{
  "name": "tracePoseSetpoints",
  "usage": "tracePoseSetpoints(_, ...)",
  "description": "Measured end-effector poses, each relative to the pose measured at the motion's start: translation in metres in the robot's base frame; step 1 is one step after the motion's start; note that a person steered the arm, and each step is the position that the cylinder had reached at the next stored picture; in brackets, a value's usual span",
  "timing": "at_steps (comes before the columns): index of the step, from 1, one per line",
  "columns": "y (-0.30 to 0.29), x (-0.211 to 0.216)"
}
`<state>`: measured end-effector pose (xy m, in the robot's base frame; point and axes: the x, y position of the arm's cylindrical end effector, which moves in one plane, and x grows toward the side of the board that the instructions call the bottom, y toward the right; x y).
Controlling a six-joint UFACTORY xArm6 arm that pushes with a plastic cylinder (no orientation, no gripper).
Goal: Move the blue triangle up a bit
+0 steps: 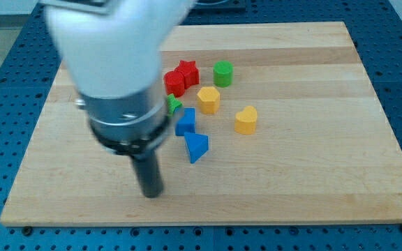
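The blue triangle (196,147) lies near the middle of the wooden board (313,160). A second blue block (185,121) sits just above it, almost touching. My tip (151,194) is on the board to the lower left of the blue triangle, a short gap away, not touching it. The arm's large white and grey body (121,77) fills the view's upper left and hides part of the board behind it.
Above the blue blocks lie a red star (188,71), a red block (174,83), a green cylinder (222,72), a yellow hexagon-like block (209,99), a yellow heart (246,120) and a green block (174,105) half hidden by the arm.
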<state>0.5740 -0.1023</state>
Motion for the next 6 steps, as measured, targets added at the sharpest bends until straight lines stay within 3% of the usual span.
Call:
tracePoseSetpoints(1,0.003,-0.035)
tracePoseSetpoints(3,0.021,-0.04)
tracePoseSetpoints(6,0.098,-0.06)
